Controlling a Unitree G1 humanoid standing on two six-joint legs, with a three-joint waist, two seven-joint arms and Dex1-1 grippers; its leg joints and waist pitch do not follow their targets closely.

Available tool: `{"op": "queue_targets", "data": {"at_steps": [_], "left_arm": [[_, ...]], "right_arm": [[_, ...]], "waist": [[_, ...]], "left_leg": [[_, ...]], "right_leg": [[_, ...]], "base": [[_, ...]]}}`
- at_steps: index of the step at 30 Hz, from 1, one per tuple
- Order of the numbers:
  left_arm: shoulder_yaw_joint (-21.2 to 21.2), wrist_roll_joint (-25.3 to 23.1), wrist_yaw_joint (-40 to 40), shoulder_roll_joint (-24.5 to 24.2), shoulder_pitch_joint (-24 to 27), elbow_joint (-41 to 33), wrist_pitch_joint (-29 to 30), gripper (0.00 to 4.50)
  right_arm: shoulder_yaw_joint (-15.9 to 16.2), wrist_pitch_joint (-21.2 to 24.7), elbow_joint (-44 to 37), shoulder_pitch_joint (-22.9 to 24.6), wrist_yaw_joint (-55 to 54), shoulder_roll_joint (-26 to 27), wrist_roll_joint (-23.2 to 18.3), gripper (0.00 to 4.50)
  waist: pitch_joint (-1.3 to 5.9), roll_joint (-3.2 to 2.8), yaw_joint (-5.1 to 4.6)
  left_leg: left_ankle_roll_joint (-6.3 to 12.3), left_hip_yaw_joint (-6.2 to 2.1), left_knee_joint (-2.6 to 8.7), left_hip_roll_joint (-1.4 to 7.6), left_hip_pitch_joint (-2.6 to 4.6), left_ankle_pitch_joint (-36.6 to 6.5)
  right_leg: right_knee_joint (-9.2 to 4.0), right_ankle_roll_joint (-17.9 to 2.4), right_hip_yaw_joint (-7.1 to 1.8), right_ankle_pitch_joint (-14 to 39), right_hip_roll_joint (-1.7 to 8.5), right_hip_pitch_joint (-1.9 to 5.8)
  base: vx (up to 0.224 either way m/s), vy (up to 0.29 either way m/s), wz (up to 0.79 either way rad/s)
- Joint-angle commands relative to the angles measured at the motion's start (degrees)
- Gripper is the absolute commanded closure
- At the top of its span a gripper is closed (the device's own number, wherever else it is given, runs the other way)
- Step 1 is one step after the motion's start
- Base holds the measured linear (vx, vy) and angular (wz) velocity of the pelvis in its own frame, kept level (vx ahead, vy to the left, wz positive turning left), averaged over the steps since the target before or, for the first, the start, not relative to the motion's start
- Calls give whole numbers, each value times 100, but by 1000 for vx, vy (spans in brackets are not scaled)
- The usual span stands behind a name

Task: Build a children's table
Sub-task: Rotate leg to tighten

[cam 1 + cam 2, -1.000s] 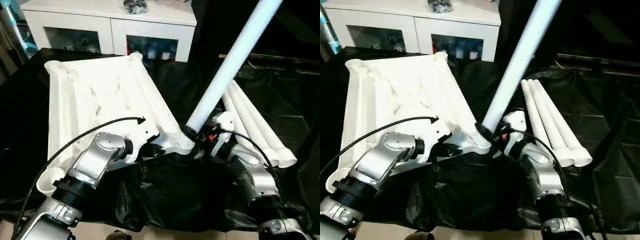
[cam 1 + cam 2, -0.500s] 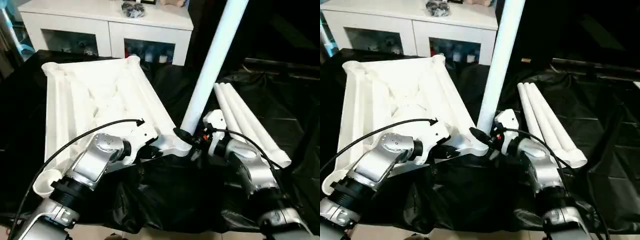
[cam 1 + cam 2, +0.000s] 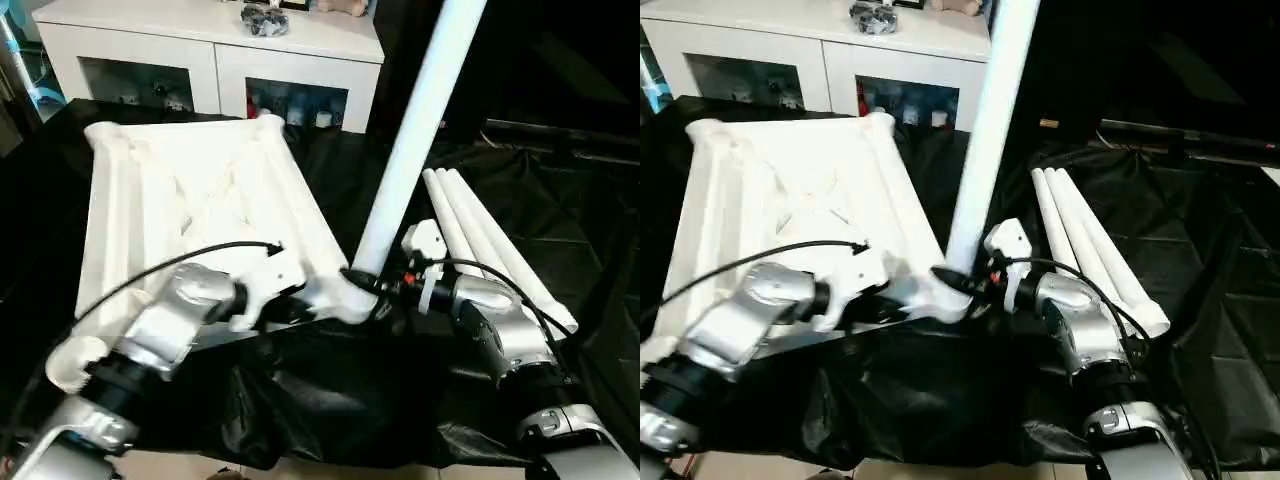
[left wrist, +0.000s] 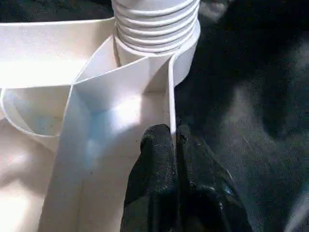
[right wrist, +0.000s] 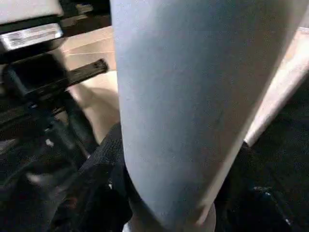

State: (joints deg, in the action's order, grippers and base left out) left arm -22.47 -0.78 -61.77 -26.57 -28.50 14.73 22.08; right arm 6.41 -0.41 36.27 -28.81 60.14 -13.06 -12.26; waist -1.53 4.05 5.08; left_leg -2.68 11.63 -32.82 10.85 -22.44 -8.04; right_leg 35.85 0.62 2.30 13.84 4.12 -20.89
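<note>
Black sheeting (image 3: 330,400) under upturned table top (image 3: 190,200)

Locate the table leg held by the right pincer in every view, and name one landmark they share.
Left eye: held leg rises, leaning, from centre to top edge.
Right eye: leg left of centre.
Left wrist: its ridged end sits in the corner socket.
Right wrist: its shaft, close up.
Shared landmark: that socket.

An all-white plastic table top (image 3: 200,190) and white tube legs (image 3: 490,245) lie on a glossy black sheet (image 3: 330,390), before a white cabinet (image 3: 215,50), with silver forearms (image 3: 165,330) and black fingers (image 4: 154,164).
</note>
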Motion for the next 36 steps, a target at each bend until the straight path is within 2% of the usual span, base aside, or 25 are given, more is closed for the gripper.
{"op": "queue_targets", "data": {"at_steps": [1,3,7,9,10,11,12,13,14,15,16,18,19,20,21,22,24,27,31,36], "left_arm": [[-237,173,-370,84,7,-324,-116,450],[-132,156,-268,67,-60,-280,-34,450],[32,134,29,150,-182,-143,186,450],[93,144,137,203,-219,-105,271,450],[224,173,346,331,-300,-50,456,450],[236,175,363,342,-308,-43,472,450],[373,186,617,505,-420,40,742,450],[373,186,617,505,-420,40,742,450],[456,183,801,620,-493,105,862,450],[525,181,966,723,-559,161,987,450],[606,157,1241,916,-693,294,1180,450],[680,103,1562,1128,-839,466,1375,450],[764,-35,2130,1459,-1041,790,1546,450],[764,-35,2130,1459,-1041,790,1546,450],[816,-100,2459,1644,-1124,971,1564,450],[841,-148,2751,1859,-1193,1133,1563,450],[850,-201,3067,2099,-1249,1293,1511,450],[802,-275,3213,2207,-1284,1370,1507,450],[748,-341,3240,2184,-1305,1404,1548,450],[779,-347,3289,2174,-1367,1568,1496,450]], "right_arm": [[396,264,513,254,122,-28,268,263],[388,187,614,195,159,-13,296,263],[210,60,826,78,-197,118,333,263],[127,25,905,34,-437,180,344,263],[-19,-105,1104,-75,-953,295,395,263],[-32,-119,1124,-86,-996,304,399,263],[-146,-176,1335,-201,-1418,405,421,263],[-146,-176,1335,-201,-1418,405,421,263],[-201,-192,1481,-288,-1720,469,446,263],[-249,-196,1599,-363,-1986,530,462,263],[-337,-175,1805,-515,-2420,664,454,263],[-414,-147,2031,-684,-2837,808,442,263],[-463,-67,2350,-929,-3372,1015,458,263],[-463,-67,2350,-929,-3372,1015,458,263],[-457,-19,2491,-1040,-3627,1113,493,263],[-466,77,2674,-1174,-3889,1259,523,263],[-483,191,2881,-1327,-4220,1447,552,263],[-447,172,3104,-1469,-4496,1597,677,263],[-434,91,3244,-1552,-4565,1661,757,263],[-584,12,3417,-1679,-4643,1722,756,263]], "waist": [[177,-124,5],[187,-134,7],[187,-144,5],[174,-140,-3],[170,-161,7],[170,-165,-6],[165,-159,-25],[172,-157,-47],[178,-183,-37],[169,-176,-59],[168,-212,-44],[159,-193,-64],[159,-206,-70],[174,-210,-76],[186,-212,-58],[182,-234,-50],[179,-234,-37],[176,-228,-18],[163,-230,-22],[149,-235,-37]], "left_leg": [[-305,-207,479,320,253,-2565],[-385,-233,490,322,255,-2715],[-388,-226,494,320,259,-2671],[-411,-231,503,313,255,-2746],[-422,-240,501,311,263,-2792],[-450,-236,497,312,270,-2836],[-495,-261,504,301,261,-2908],[-531,-275,514,302,234,-2872],[-519,-292,528,300,203,-2798],[-527,-285,535,300,188,-2793],[-543,-288,529,295,221,-2855],[-576,-281,498,276,267,-3026],[-564,-285,502,270,232,-2977],[-568,-296,521,269,203,-2853],[-552,-297,513,272,202,-2774],[-516,-264,502,268,215,-2671],[-447,-244,483,261,245,-2687],[-371,-241,482,259,219,-2643],[-354,-236,485,255,242,-2798],[-395,-253,503,252,269,-3017]], "right_leg": [[-547,-1061,-232,1502,435,-31],[-554,-1033,-237,1667,458,-24],[-539,-1102,-235,1463,448,-32],[-553,-1076,-235,1681,459,-38],[-568,-1058,-234,1776,470,-45],[-572,-1059,-239,1845,475,-59],[-578,-1023,-223,2051,474,-51],[-568,-998,-215,2108,482,-34],[-572,-953,-199,2076,483,0],[-568,-951,-197,2044,472,-6],[-580,-946,-194,2075,475,-34],[-618,-971,-202,2237,480,-87],[-611,-931,-199,2236,474,-63],[-589,-916,-186,2067,460,-31],[-581,-917,-184,1960,466,-24],[-576,-957,-200,1688,450,-57],[-594,-971,-202,1645,440,-73],[-605,-896,-200,1609,441,-63],[-634,-838,-201,1796,432,-101],[-690,-729,-189,2187,440,-129]], "base": [[0,0,0],[0,0,0],[0,0,0],[0,0,0],[0,0,0],[0,0,0],[0,0,0],[0,0,0],[0,0,0],[0,0,0],[0,0,0],[0,0,0],[0,0,0],[0,0,0],[0,0,0],[0,0,0],[0,0,0],[0,0,0],[0,0,0],[0,0,0]]}}
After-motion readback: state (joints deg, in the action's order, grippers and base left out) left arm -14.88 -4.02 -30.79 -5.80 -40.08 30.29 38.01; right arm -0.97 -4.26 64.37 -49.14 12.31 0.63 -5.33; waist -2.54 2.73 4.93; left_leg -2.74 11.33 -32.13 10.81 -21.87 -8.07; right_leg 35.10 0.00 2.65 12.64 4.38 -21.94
